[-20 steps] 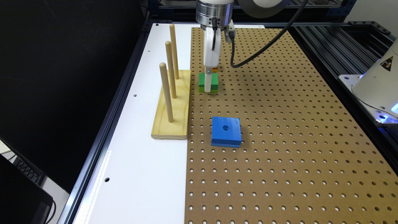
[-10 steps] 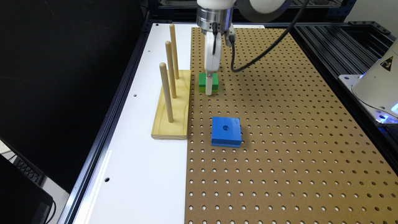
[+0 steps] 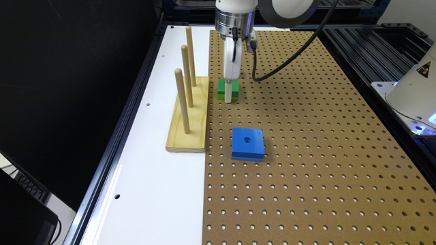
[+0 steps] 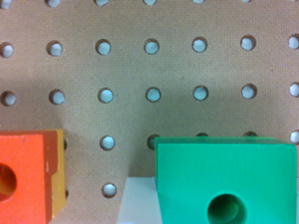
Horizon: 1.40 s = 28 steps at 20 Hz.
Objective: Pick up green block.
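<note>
Since earlier frame, we kept hand [image 3: 231,89] low at green block [image 3: 228,90]; grip state unclear. We judged slow vertical lift best.

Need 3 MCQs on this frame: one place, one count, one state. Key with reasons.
1. Where is the flat blue square wooden block?
A. On the brown perforated pegboard, apart from the green square wooden block
B. Stacked on the green block
C. Threaded on a peg

2. How many upright wooden pegs stand on the pale wooden base?
A. Two
B. Three
C. Four

3. The green block's centre hole is:
A. Empty
B. Filled by a peg
C. Taped over

Key: 1 A, bare board lies between the two blocks. 2 B, three pegs stand in a row on the base. 3 A, the wrist view shows the hole open.
</note>
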Tool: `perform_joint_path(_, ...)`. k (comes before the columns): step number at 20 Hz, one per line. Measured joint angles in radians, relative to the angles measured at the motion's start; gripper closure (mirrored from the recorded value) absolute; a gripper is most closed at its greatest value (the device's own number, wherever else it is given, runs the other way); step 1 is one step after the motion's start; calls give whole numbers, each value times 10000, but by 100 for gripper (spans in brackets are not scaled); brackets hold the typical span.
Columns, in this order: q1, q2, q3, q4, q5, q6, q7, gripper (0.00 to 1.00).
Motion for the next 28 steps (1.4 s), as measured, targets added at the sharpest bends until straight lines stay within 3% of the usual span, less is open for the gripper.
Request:
perform_joint_path(10, 1, -66, 7, -4, -20, -38, 0, 100)
perform_joint_path(17, 1, -701, 19, -21, -21, -665, 0, 100)
perform_joint_path(21, 1, -817, 22, -48, -21, -713, 0, 100)
perform_joint_path(26, 1, -1916, 29, -65, -21, -1817, 0, 100)
perform_joint_path(28, 1, -2148, 33, -73, -21, -2061, 0, 100)
